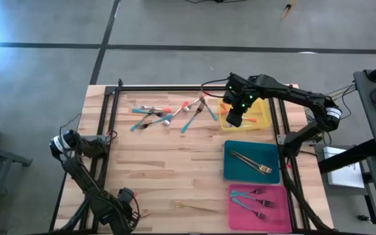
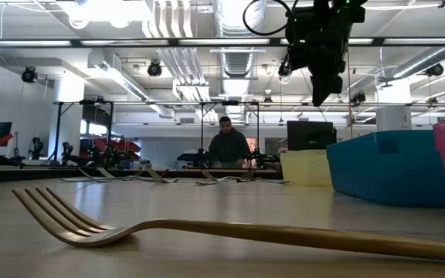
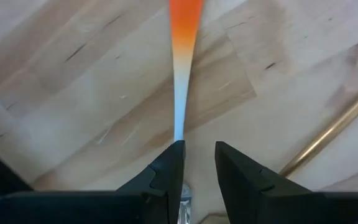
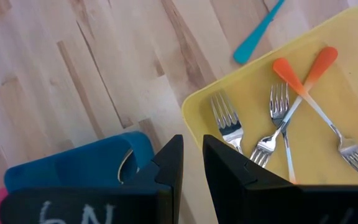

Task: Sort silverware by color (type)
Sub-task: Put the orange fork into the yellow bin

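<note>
Gold fork [image 2: 207,229] lies nearest in low view, on bare wood. Right gripper [image 1: 234,119] hovers above yellow tray [image 4: 194,112], upper right of high view, fingers narrowly parted, empty. Left gripper [image 3: 197,163], lower left, is part open at orange-handled utensil [image 3: 183,37]. Remaining forks lie scattered [image 1: 168,114] upper centre.

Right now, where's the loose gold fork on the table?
In the high view the gold fork lies alone on the wood near the table's front edge, just left of the pink tray and right of the left gripper.
</note>
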Robot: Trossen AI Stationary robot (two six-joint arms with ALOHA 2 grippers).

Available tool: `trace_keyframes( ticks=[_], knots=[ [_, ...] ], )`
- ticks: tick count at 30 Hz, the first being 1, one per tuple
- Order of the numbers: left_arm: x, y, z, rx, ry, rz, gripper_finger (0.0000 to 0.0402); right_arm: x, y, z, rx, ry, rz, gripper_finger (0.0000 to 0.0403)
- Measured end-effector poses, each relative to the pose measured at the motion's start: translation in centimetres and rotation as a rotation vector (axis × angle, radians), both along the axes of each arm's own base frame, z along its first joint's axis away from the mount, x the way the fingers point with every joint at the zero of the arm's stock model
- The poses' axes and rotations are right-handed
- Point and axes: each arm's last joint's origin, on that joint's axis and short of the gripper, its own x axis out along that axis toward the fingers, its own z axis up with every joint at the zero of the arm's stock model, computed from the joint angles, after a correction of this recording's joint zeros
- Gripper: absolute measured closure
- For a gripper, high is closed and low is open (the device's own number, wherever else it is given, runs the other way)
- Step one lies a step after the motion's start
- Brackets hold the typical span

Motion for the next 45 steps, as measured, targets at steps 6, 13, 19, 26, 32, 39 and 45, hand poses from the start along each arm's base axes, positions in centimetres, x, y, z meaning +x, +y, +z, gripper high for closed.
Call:
trace_keyframes(
  ticks=[6,13,19,26,32,39,45],
  knots=[
    [0.0,-0.1,-0.4,0.005,0.022,0.023,0.0322,0.0,0.0,-0.1,-0.001,0.001,0.005,0.0349],
    [0.3,-0.9,0.6,-0.009,0.000,0.023,0.0322,0.0,0.0,-0.2,0.001,0.005,0.005,0.0349],
    [0.2,-0.9,0.7,-0.004,0.003,0.030,0.0322,-0.1,0.0,-0.5,0.004,0.010,0.005,0.0349],
    [-0.2,-0.2,0.6,0.065,0.043,0.054,0.0322,0.0,0.0,-0.6,0.001,0.005,0.005,0.0349],
    [-0.1,-0.5,0.5,0.051,0.036,0.060,0.0322,0.0,0.0,-0.6,-0.001,0.003,0.008,0.0349],
    [-0.2,-1.4,-1.2,0.034,0.106,0.046,0.0322,0.1,0.0,-0.6,-0.009,-0.004,0.017,0.0349],
    [-0.1,-1.6,-1.9,0.030,0.129,0.064,0.0322,0.1,-0.1,-0.6,-0.013,-0.012,0.017,0.0349]
  ],
)
